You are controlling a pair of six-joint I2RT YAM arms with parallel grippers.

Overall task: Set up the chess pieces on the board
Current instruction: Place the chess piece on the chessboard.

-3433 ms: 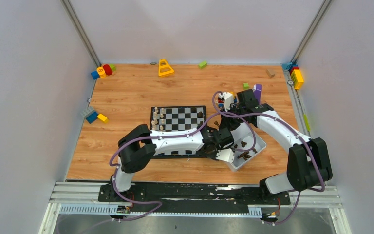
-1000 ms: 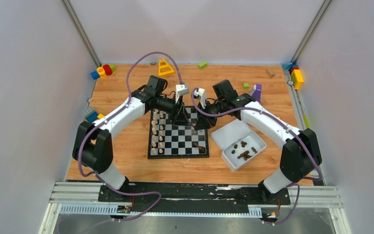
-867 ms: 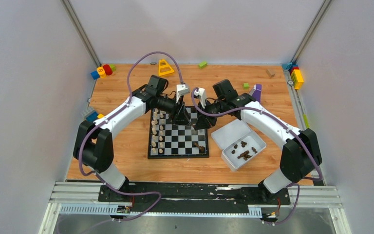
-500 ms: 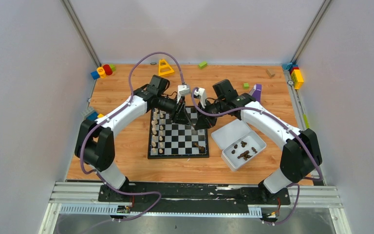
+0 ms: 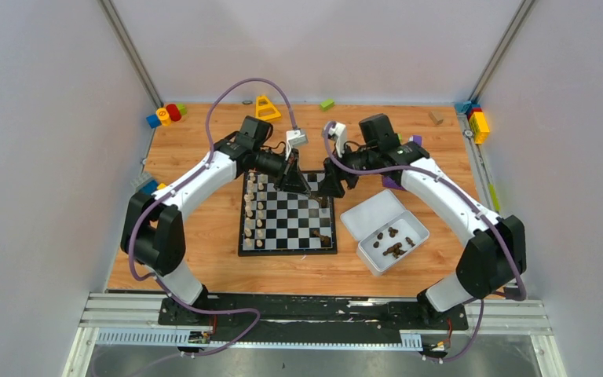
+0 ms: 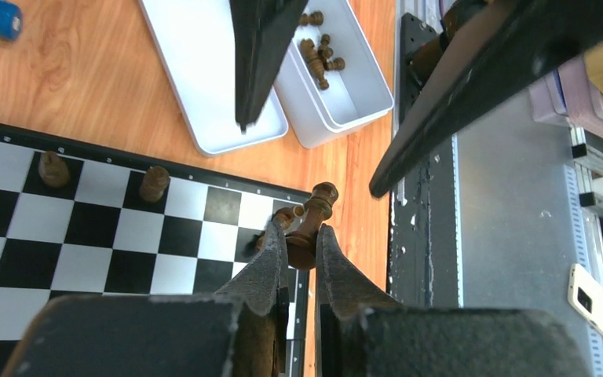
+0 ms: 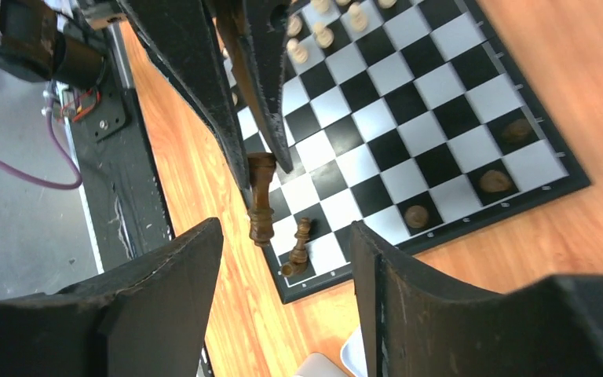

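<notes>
Brown chessman (image 6: pixel 315 210) between left pincer (image 6: pixel 299 232)

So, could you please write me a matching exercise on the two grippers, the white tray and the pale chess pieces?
1. left gripper
2. right gripper
3. white tray
4. pale pieces

A. contains loose dark pieces
B. open, holding nothing
C. standing along the board's left edge, top view
D. shut on a dark piece

Pairs: 1-D, 2-B, 3-A, 4-C
</notes>
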